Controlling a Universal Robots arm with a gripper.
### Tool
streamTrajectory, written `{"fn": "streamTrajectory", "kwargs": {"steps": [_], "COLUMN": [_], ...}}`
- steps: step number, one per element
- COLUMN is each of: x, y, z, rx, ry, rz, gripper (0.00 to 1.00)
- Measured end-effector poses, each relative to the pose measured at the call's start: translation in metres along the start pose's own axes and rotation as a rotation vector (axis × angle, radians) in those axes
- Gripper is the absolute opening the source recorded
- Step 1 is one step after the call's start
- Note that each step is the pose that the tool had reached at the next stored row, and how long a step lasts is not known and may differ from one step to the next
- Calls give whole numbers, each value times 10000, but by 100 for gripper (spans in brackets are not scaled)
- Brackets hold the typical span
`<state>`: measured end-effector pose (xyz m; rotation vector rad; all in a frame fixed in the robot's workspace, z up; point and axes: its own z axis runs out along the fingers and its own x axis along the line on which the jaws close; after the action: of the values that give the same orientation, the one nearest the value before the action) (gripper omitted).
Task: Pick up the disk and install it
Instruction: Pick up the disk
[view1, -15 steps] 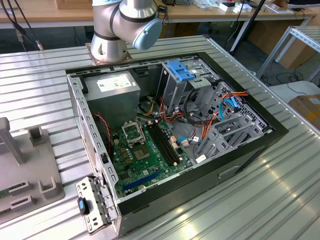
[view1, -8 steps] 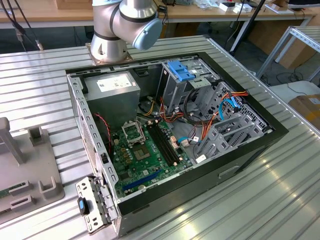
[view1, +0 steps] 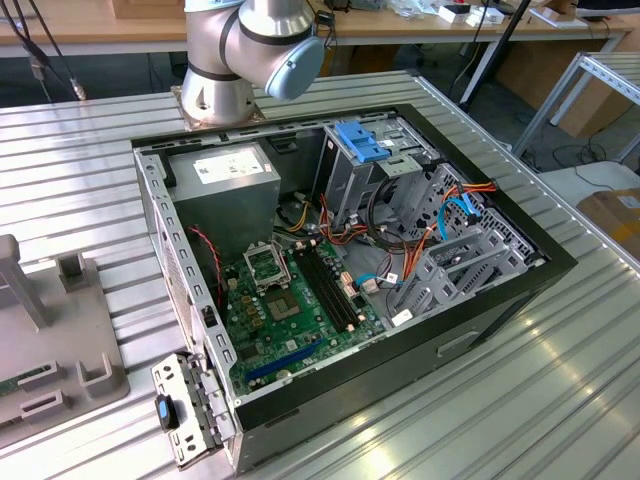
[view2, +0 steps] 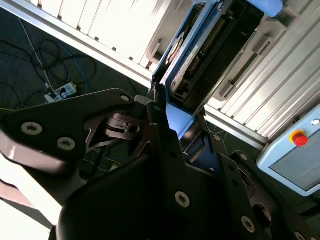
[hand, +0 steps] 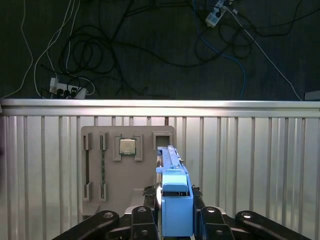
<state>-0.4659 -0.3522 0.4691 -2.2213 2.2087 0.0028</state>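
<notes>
A ribbed silver metal table (view1: 560, 400) carries an open black desktop computer case (view1: 500, 300) in the exterior view, with the robot arm's silver-grey base (view1: 215, 70) just beside the case. In the first wrist view the black gripper (hand: 176, 202) is clamped on the flat silver-grey disk (hand: 172, 162) in its bright blue plastic carrier. The disk sticks out edge-on ahead of the fingers (hand: 207, 216). Beyond its tip lies a flat grey parts tray (hand: 127, 180) holding a square processor chip (hand: 127, 146). In the second wrist view the disk again reaches ahead from the gripper, over the ribbed metal table and the grey parts tray.
</notes>
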Motion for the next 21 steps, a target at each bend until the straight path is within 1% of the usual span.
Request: {"fn": "streamTrajectory", "kwargs": {"steps": [3, 5, 8, 10, 17, 18, 20, 21], "x": [0, 0, -1, -1, -2, -2, -2, -2], "y": [0, 0, -4, -4, -4, -5, -5, -5], "z": [-11, -54, -86, -134, -191, -206, -266, -279], "rx": [-2, -2, -2, -1, -2, -2, -1, -2], "ry": [1, 1, 0, 1, 13, 12, 12, 13], "rz": [0, 0, 0, 0, 0, 1, 0, 0], "gripper": [37, 37, 37, 37, 37, 37, 37, 37]}}
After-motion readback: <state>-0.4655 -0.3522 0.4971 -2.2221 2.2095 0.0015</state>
